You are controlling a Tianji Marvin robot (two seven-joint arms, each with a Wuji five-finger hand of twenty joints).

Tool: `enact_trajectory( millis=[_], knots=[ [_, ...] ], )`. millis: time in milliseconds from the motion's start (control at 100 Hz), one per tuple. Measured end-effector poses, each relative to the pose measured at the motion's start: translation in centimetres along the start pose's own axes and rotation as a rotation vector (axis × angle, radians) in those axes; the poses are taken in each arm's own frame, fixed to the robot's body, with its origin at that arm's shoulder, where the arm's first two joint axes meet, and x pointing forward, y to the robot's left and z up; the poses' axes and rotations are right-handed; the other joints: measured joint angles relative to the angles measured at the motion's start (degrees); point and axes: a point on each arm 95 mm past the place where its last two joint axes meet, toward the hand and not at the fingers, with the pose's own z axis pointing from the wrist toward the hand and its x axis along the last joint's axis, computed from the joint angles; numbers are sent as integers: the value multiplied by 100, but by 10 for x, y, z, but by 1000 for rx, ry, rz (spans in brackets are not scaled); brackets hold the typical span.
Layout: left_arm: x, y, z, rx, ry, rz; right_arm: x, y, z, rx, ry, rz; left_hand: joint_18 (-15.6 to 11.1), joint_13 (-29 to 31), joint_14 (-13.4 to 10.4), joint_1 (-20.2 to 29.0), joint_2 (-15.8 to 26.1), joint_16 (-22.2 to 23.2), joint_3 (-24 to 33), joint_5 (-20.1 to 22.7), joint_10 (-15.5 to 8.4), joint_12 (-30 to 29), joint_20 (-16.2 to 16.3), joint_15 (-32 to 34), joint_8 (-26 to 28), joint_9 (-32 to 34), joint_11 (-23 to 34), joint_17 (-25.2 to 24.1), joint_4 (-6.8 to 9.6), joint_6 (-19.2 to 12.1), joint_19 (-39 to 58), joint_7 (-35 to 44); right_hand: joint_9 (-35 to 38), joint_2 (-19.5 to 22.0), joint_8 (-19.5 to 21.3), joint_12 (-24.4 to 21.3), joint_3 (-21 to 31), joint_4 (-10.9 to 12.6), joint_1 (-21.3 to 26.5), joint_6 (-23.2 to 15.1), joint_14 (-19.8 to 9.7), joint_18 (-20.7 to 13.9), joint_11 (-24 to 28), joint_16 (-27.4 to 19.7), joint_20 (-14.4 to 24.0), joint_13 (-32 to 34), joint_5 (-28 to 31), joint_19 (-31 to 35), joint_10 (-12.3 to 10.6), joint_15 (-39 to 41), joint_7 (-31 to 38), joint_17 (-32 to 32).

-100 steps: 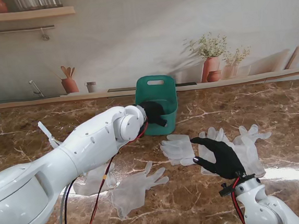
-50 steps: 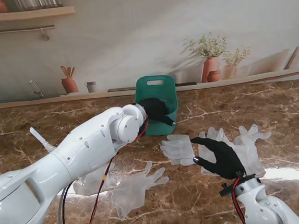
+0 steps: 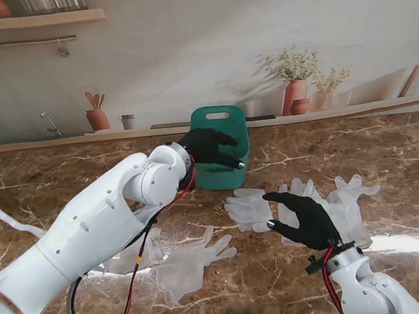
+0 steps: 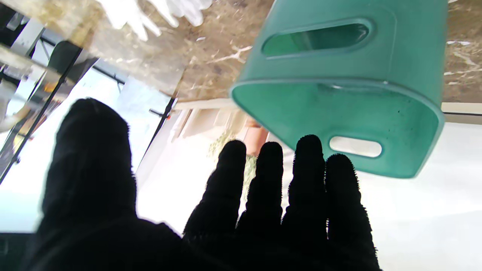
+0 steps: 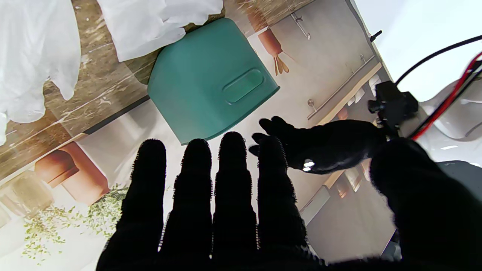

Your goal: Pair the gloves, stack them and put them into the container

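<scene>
Nearest, right hand (image 3: pixel 308 219): black-gloved, fingers spread and holding nothing, raised over the table with its fingertips toward the middle glove.
Near left glove (image 3: pixel 186 263): a translucent glove lying flat on the marble table (image 3: pixel 385 152), nearer to me than the others; another glove (image 3: pixel 130 256) lies just to its left, partly under the left arm.
Middle glove (image 3: pixel 249 208): flat on the table, between the right hand and the bin.
Right gloves (image 3: pixel 349 202): a loose overlapping heap just beyond and right of the right hand, fingers pointing away from me.
Left hand (image 3: pixel 209 147): empty, fingers straight and slightly apart, hovering at the bin's rim.
Bin (image 3: pixel 222 150): green, upright, with handle slots, farthest from me near the table's back edge; no glove visible in the part of it that shows.
</scene>
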Motion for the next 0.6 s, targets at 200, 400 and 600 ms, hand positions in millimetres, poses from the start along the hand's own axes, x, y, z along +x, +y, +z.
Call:
enact_trajectory(
  millis=[200,400,600],
  knots=[
    [-1,-5,-39,119,7,-45,7,5,5,11,13,-21,99,-534,-114,0,60,-64,0,-89,-282,-75,-170,-338,0,-290,-90,-554,0,-186,-480,72,0,0,0,0,0,0,0,0,0,0,0,0,0,0,0,0,0,0,0,0],
    [-15,18,-83,264,-37,-100,10,12,10,31,17,-38,234,-774,-172,0,60,-102,0,-135,-401,-145,-194,-569,60,-490,-206,-808,0,-322,-809,247,0,-6,0,0,0,0,0,0,0,-10,0,0,0,0,0,0,0,0,0,1],
    [-30,55,-129,357,-87,-104,10,17,16,56,15,-66,270,-774,-178,0,60,-102,0,-117,-401,-146,-194,-639,95,-490,-218,-923,0,-323,-1026,338,0,-45,0,0,0,0,0,0,0,-64,0,0,0,0,0,0,0,0,0,37]
  ],
)
